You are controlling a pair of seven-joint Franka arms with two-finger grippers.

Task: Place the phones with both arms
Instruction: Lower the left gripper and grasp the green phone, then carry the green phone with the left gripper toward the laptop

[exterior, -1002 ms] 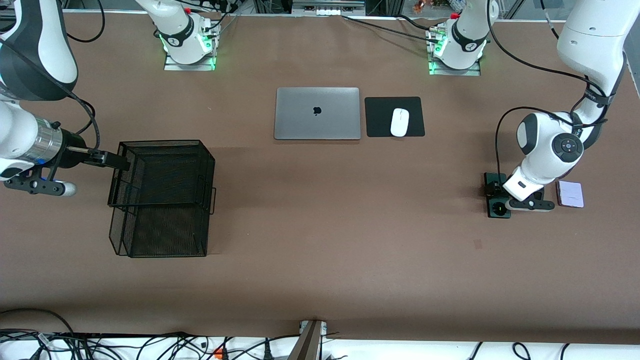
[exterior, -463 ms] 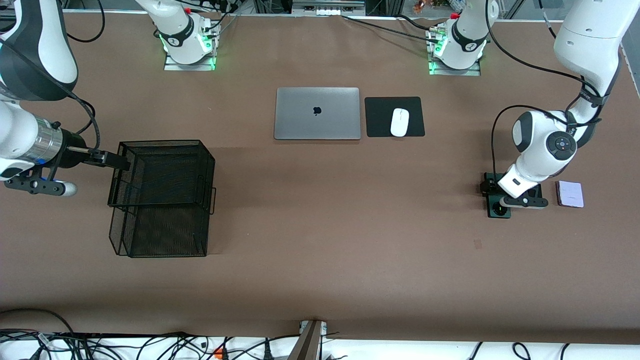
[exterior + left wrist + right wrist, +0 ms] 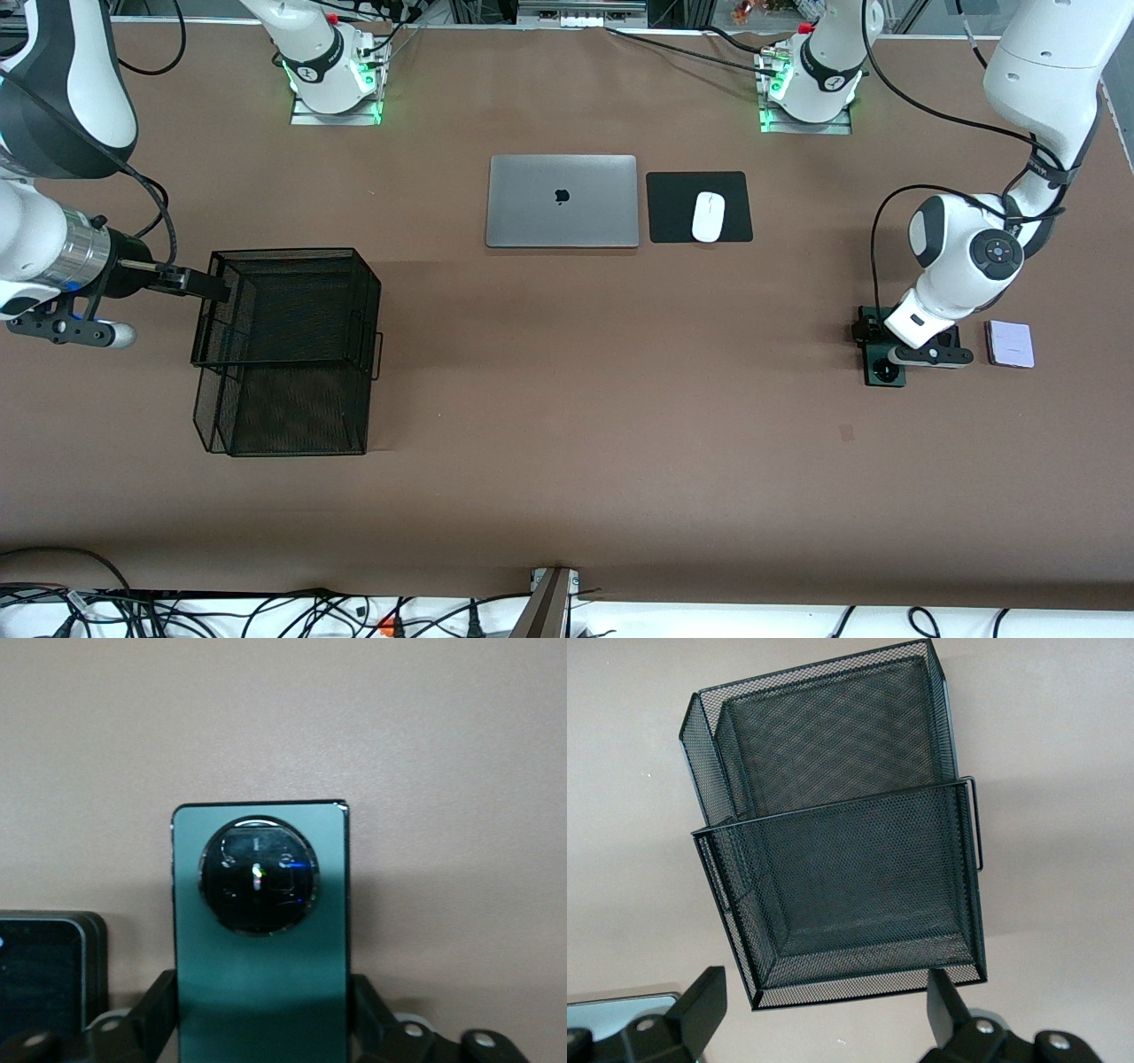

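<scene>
The dark green phone (image 3: 261, 930) with its round black camera ring lies flat on the table at the left arm's end. My left gripper (image 3: 263, 997) is closing on its long sides, low over it; in the front view the dark green phone (image 3: 884, 370) pokes out from under the left gripper (image 3: 886, 341). A small black phone (image 3: 49, 983) lies right beside the green one. The lilac-white phone (image 3: 1010, 344) lies beside them, closer to the table's end. My right gripper (image 3: 824, 1010) hangs open and empty by the black mesh basket (image 3: 842, 850).
The mesh basket (image 3: 288, 350) stands at the right arm's end, with the right gripper (image 3: 202, 285) high above it. A shut grey laptop (image 3: 562, 201) and a white mouse (image 3: 708, 216) on a black pad (image 3: 735, 190) lie mid-table, near the bases.
The left hand has shifted a little toward the green phone and its fingers are closing on it. The right arm has not moved.
</scene>
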